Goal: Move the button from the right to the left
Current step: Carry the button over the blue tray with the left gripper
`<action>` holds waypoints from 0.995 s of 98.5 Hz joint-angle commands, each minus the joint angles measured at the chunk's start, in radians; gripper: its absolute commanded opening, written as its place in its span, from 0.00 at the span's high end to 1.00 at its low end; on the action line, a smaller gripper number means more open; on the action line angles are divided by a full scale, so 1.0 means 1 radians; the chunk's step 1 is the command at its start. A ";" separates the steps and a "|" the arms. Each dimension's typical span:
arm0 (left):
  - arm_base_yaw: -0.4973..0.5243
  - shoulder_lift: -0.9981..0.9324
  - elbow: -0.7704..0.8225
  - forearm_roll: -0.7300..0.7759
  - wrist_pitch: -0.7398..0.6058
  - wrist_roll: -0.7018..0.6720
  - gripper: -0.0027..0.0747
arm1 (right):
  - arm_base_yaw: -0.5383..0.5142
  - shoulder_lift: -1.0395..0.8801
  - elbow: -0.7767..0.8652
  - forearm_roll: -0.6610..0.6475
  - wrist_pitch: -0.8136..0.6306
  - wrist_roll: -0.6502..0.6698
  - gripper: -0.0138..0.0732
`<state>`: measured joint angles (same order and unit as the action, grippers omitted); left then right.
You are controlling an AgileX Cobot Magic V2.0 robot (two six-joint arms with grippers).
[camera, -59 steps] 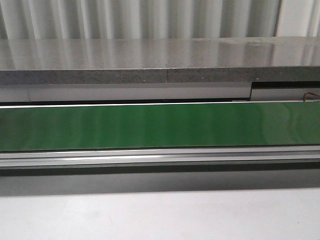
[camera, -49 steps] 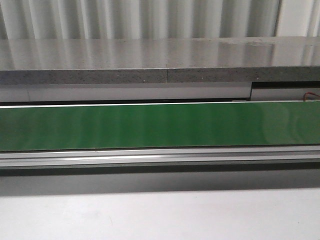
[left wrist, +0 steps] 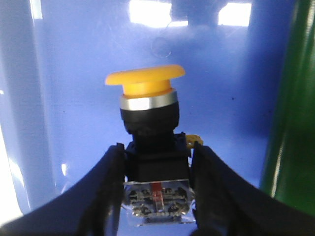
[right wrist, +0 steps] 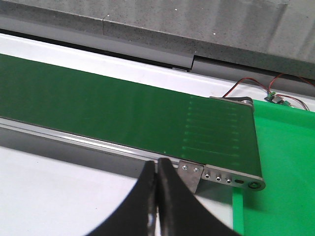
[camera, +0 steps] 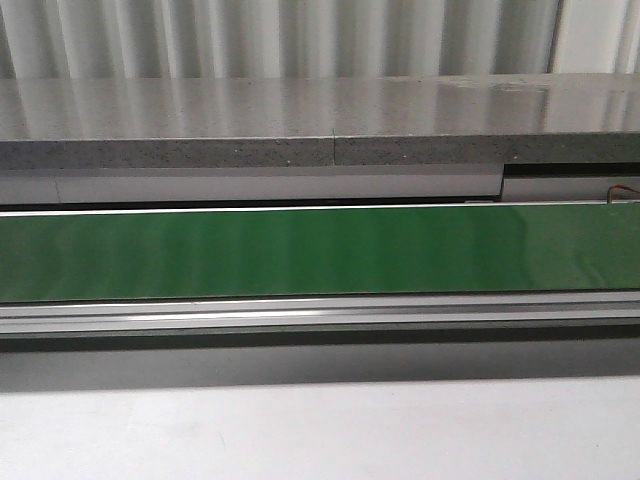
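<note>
The button (left wrist: 147,113) has a yellow mushroom cap, a silver ring, a black body and a clear contact block at its base. My left gripper (left wrist: 156,169) is shut on its black body and holds it over the inside of a blue bin (left wrist: 74,98). My right gripper (right wrist: 157,172) is shut and empty, near the front rail of the green conveyor belt (right wrist: 123,113). Neither gripper nor the button shows in the front view, which has only the belt (camera: 320,250).
A grey stone ledge (camera: 320,120) runs behind the belt. A white table surface (camera: 320,430) lies in front of it. A bright green tray (right wrist: 280,162) sits at the belt's end, with red and black wires (right wrist: 256,83) behind it.
</note>
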<state>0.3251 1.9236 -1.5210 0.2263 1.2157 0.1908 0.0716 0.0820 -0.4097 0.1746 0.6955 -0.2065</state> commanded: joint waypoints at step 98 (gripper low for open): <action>0.008 0.058 -0.024 0.001 -0.091 0.079 0.46 | 0.001 0.011 -0.022 0.002 -0.076 -0.005 0.92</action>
<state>0.3300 2.0337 -1.5210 0.2252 1.1348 0.2680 0.0716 0.0820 -0.4097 0.1746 0.6955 -0.2065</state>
